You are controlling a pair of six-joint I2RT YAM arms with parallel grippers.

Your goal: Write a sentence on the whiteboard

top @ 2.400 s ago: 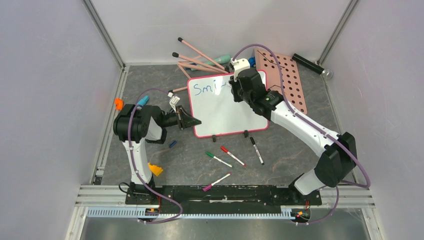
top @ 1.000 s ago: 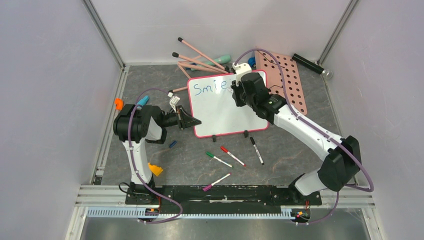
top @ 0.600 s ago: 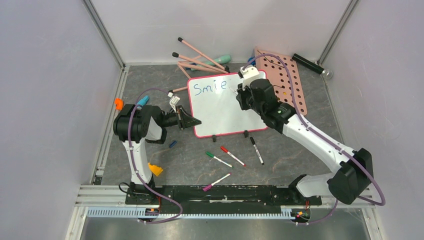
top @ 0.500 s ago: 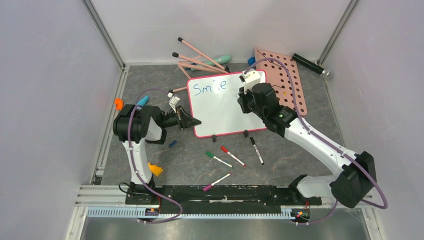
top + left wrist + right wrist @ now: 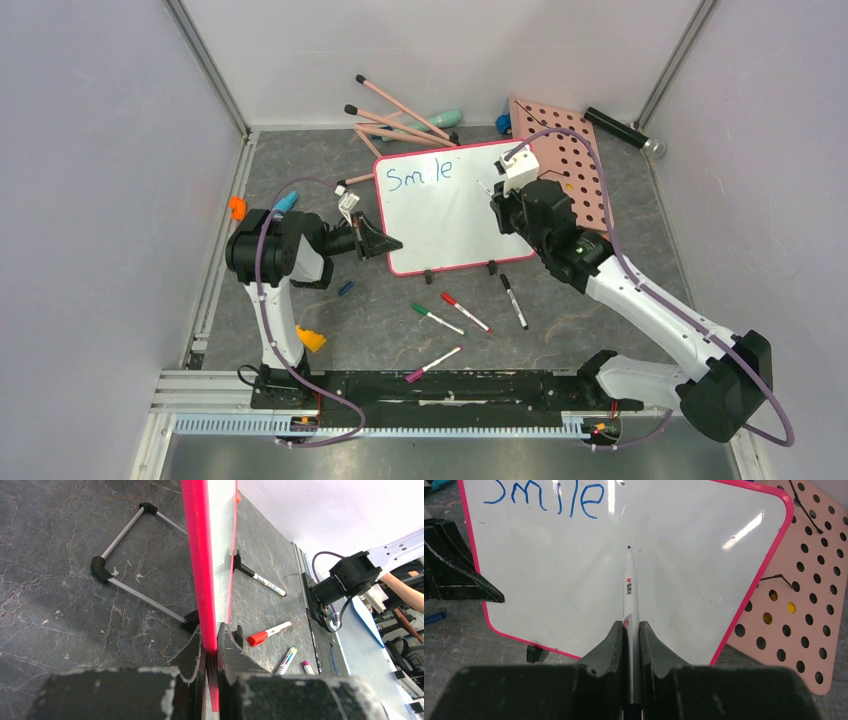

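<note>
At centre, the left gripper (image 5: pixel 210 636) is clamping the whiteboard (image 5: pixel 445 225) by its left rim. The right gripper (image 5: pixel 631 629), pinching the marker (image 5: pixel 629 585), is retreating rightward with the tip apparently lifted. The sentence (image 5: pixel 420 176) has grown to "Smile", so further words are pending.

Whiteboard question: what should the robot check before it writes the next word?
1. Is the whiteboard held steady? Ok: the left tool is shut on its pink rim.
2. Is the marker gripped? Ok: the right tool is shut on it.
3. Is the cap off? Ok: the tip is bare.
4. Is there room after "Smile"? Ok: the board is blank beside and below it.
5. Is the tip touching the board? Cannot tell.
</note>
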